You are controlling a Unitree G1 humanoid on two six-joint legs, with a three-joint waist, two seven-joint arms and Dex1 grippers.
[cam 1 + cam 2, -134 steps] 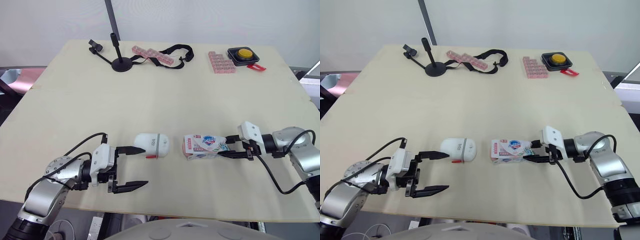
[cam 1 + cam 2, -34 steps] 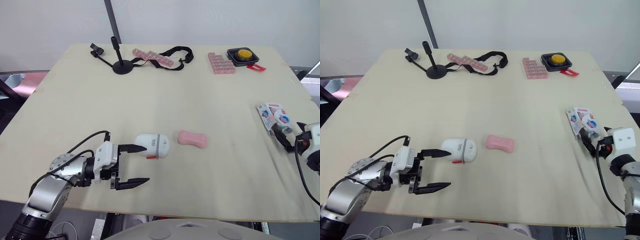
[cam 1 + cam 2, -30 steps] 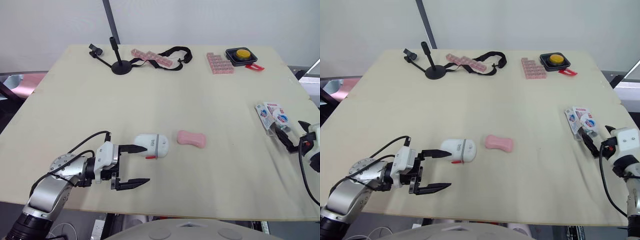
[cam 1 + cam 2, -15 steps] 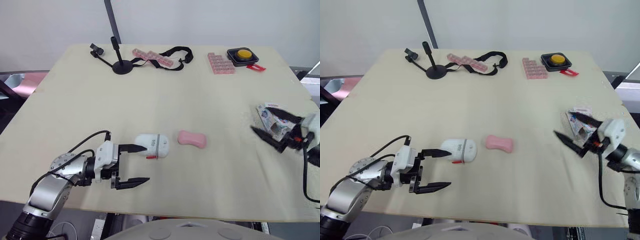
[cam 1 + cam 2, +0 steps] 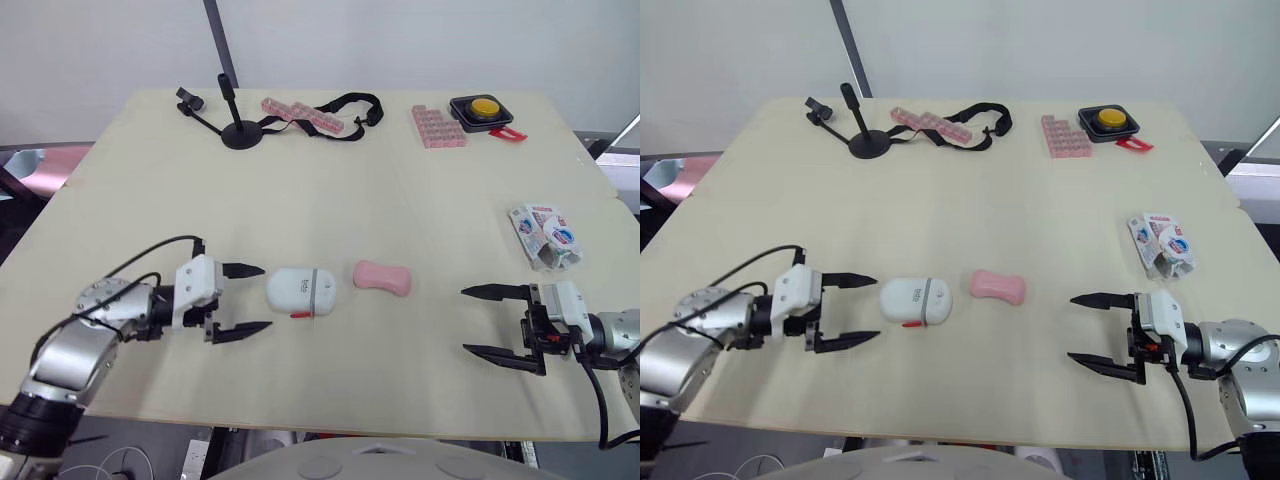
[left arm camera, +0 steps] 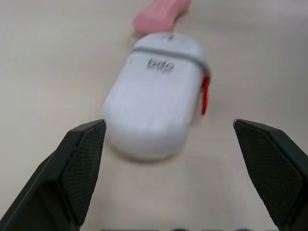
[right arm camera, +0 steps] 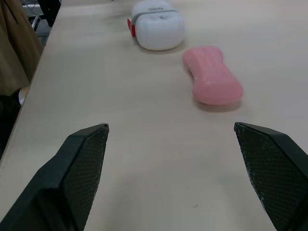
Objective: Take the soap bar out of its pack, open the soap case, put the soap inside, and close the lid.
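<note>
Lowest in the frame, toward the lower right, the right gripper [image 5: 464,320] is spread wide and holds nothing, its two black fingers aimed at the middle of the pale wooden table [image 5: 330,190]. Half a second ago it was up at the right edge with the wrapper, so it has let go, dropped down and swung inward. At the lower left the left gripper [image 5: 264,297] is also wide open and empty. Its tips are now just short of the white oval plastic soap case with a grey band and red latch [image 5: 300,290], where half a second ago the upper finger reached over the case's end. The case sits shut, left of centre, about where it was. Just beside it to the right, apart from it, lies the bare pink waisted soap bar [image 5: 383,278], right of centre beyond the right gripper's fingers in the right wrist view. Farther back at the right edge is the crumpled printed soap pack [image 5: 545,236], empty and set aside, just behind the right gripper. Four and a half seconds ago that pack lay next to the case in the right gripper's hold, with no bare soap on the table. Unpacking looks done, leaving the lid, the loading and the closing. Along the far edge sit a black stand [image 5: 238,130], pink strips with a black strap [image 5: 305,110] and a yellow button on a black base [image 5: 481,107].
</note>
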